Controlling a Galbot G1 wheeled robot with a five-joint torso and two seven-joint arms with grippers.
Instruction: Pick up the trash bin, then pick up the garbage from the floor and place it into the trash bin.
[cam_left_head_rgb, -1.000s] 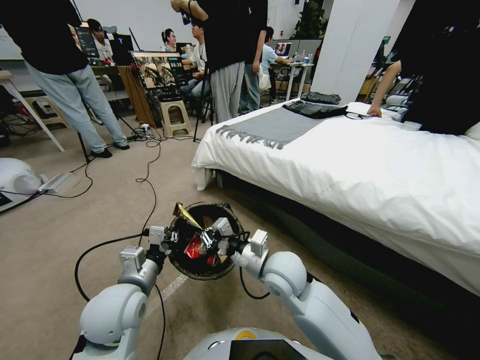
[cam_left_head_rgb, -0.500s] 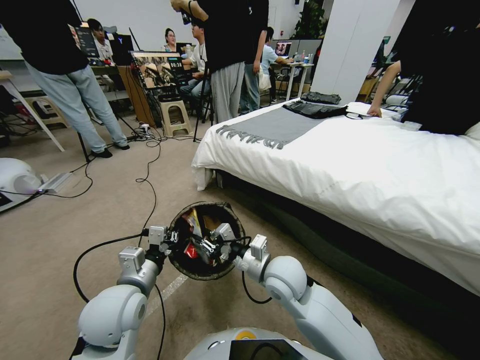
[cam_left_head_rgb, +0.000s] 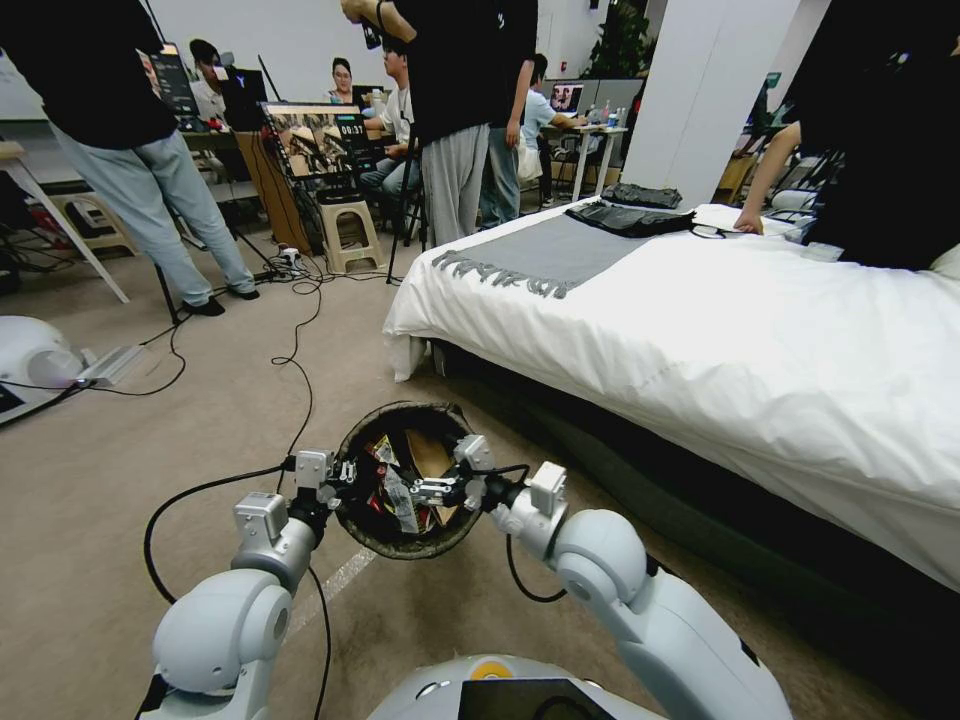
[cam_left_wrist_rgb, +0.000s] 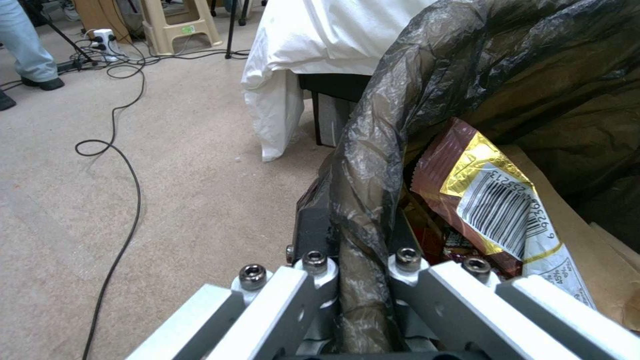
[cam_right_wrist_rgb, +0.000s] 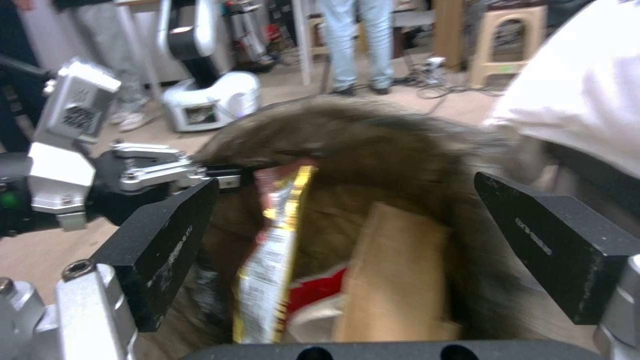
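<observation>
Right claw (cam_right_wrist_rgb: 347, 260): spread, empty, above the bin (cam_left_head_rgb: 407, 545) mouth; a second ago it was shut over the wrappers, now opened and moved sideways. Judged: last drop done.
Left claw (cam_left_wrist_rgb: 360, 280): pinching the bin's liner-wrapped rim, bin held off the floor (cam_left_head_rgb: 120, 470).
Garbage (cam_right_wrist_rgb: 273, 260): gold wrapper, brown paper, red scraps, all inside the bin.
Bed (cam_left_head_rgb: 700, 340): beside.

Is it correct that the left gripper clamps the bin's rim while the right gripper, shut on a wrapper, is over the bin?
Not quite. The left gripper does clamp the rim of the trash bin, but the right gripper over the bin is open and empty, as the right wrist view shows; the wrapper already lies inside.
</observation>
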